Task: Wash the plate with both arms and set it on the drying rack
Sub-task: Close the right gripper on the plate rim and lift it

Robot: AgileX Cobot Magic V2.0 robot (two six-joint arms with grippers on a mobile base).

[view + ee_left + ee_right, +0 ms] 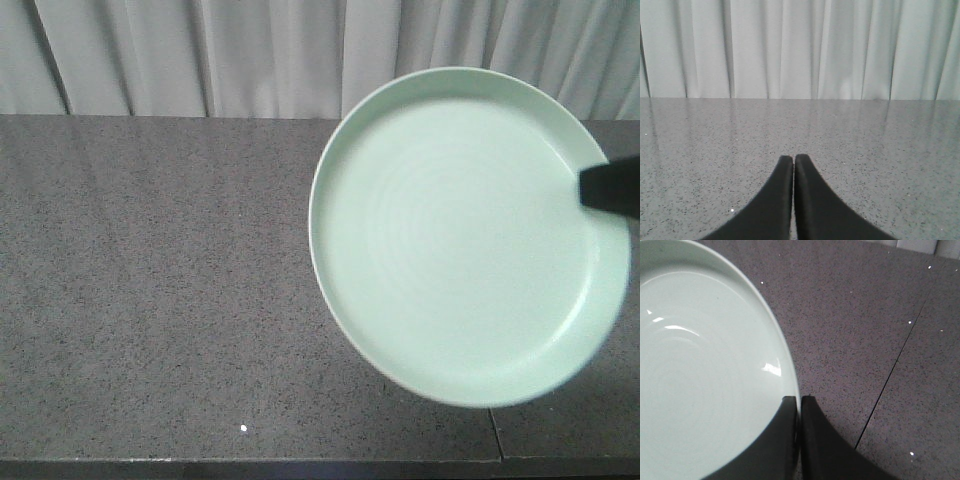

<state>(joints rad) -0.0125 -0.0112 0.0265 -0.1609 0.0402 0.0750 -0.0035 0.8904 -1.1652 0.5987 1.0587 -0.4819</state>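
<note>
The pale mint-green plate (460,240) is held up in the air on the right of the front view, tilted so its inside faces the camera. My right gripper (600,186) is shut on its right rim. In the right wrist view the two black fingers (785,440) pinch the plate's rim (715,380), with my right gripper (799,401) at the plate's edge. My left gripper (793,159) is shut and empty, low over the grey speckled countertop (865,145). The drying rack is out of view.
A grey speckled stone countertop (150,280) fills the scene, with a seam line (890,375) at the right. White curtains (200,55) hang behind the counter's far edge. The counter's front edge (250,466) runs along the bottom.
</note>
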